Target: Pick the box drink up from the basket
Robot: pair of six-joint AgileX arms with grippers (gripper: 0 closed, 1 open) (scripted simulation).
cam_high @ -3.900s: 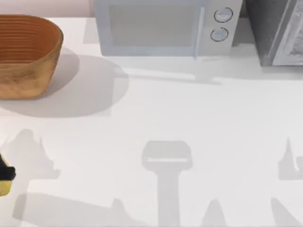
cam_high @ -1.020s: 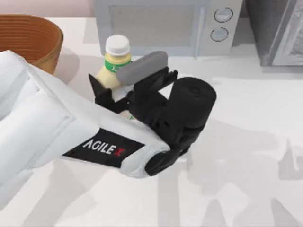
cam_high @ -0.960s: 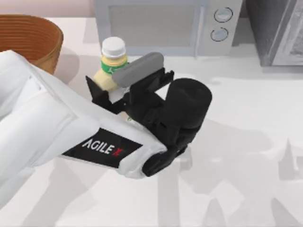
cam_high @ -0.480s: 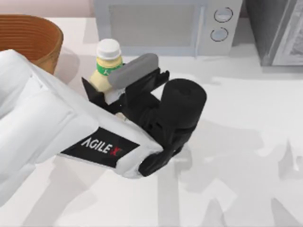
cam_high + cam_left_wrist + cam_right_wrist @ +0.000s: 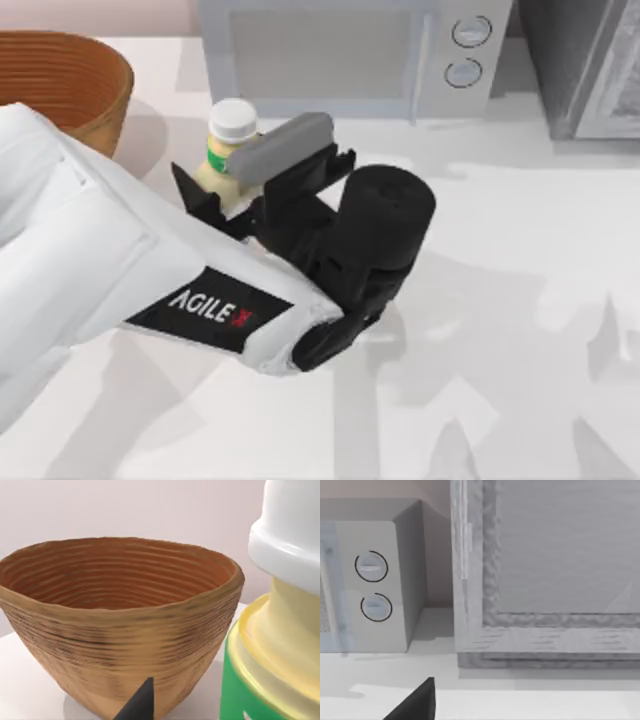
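The drink point(image 5: 230, 140), pale yellow with a white cap and green label, stood loose between the parted fingers of the left gripper point(image 5: 255, 170) just in front of the microwave point(image 5: 330, 50), outside the basket point(image 5: 60, 80). It looked light, rigid and smooth, best held around its body below the cap. The only legible writing was "AGILEX" on the arm; whether the right gripper point(image 5: 415, 702) was open or closed could not be told.

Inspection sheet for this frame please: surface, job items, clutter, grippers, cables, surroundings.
Surface: white table, shadows across it.
Job's things: box drink out of the basket, upright between the jaws, right of the basket and in front of the microwave.
Clutter: nothing seen.
Grippers: left gripper open around the box drink; a dark fingertip of the right gripper in the right wrist view.
Cables: nothing seen.
Surroundings: microwave at the back, grey cabinet to its right.
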